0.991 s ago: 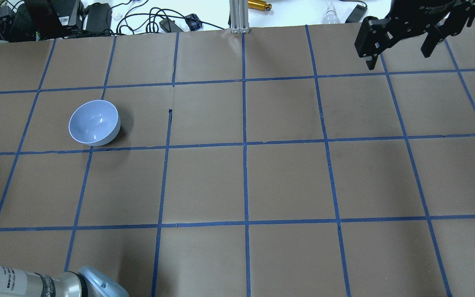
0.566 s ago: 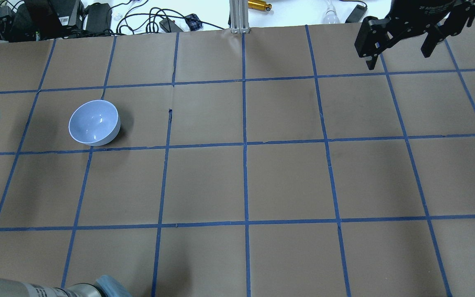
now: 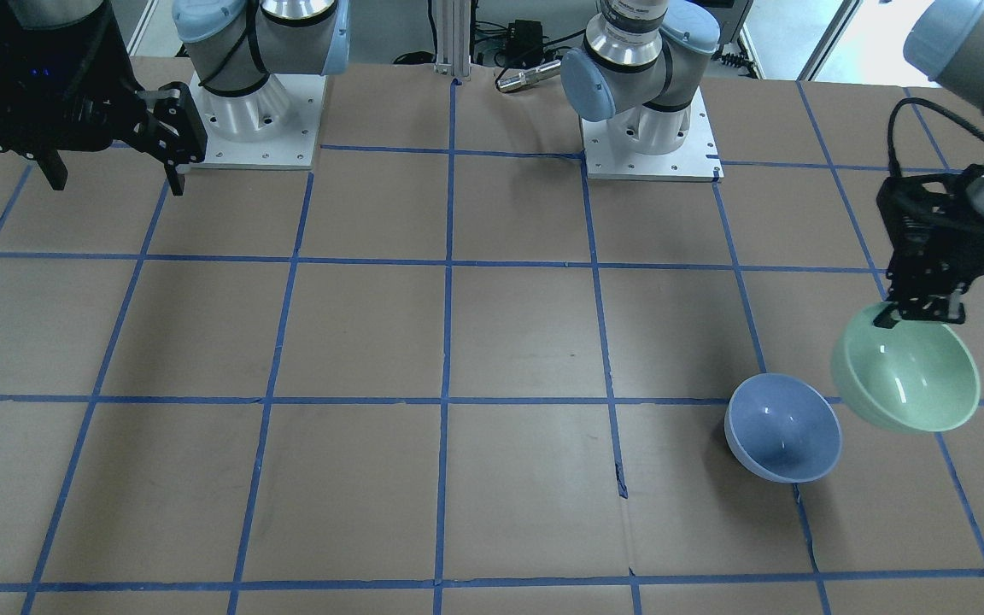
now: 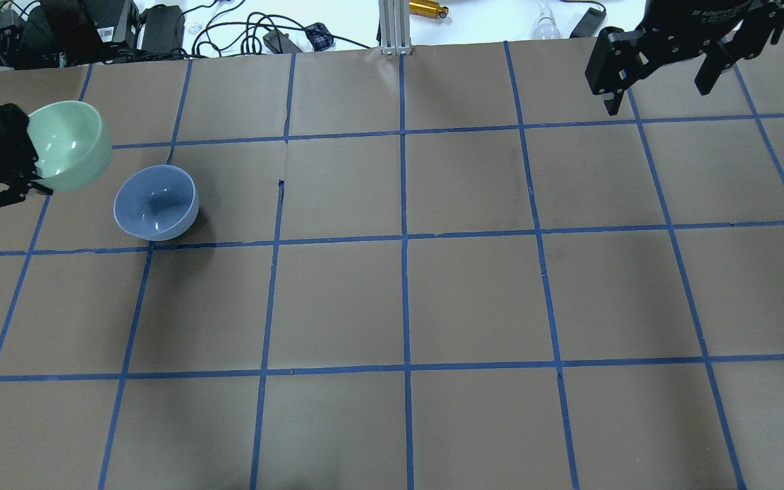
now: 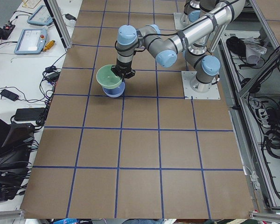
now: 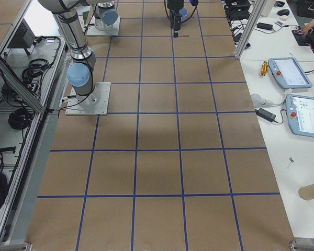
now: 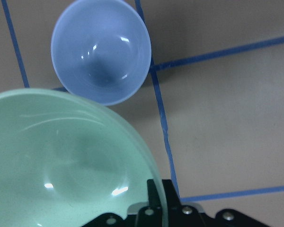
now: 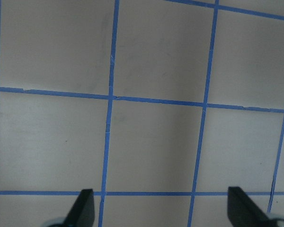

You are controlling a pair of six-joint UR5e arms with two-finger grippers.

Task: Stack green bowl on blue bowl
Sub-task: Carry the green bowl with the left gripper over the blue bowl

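The blue bowl [image 4: 156, 203] stands upright on the brown table, left of centre in the overhead view; it also shows in the front view [image 3: 783, 428] and the left wrist view [image 7: 101, 51]. My left gripper [image 4: 21, 173] is shut on the rim of the green bowl [image 4: 67, 145] and holds it in the air, just left of and beyond the blue bowl. The green bowl [image 3: 906, 367] hangs tilted; in the left wrist view it [image 7: 61, 165] fills the lower left. My right gripper [image 4: 661, 78] is open and empty at the far right, high above the table.
The table [image 4: 474, 292] is brown paper with a blue tape grid. Cables, power bricks and an aluminium post [image 4: 395, 27] lie beyond its far edge. The arm bases [image 3: 650, 128] stand at the robot's side. Tablets [image 6: 290, 73] lie on a side table.
My left gripper has come in from the left edge with the green bowl, moving right and toward the blue bowl. The right arm and the blue bowl have not moved.
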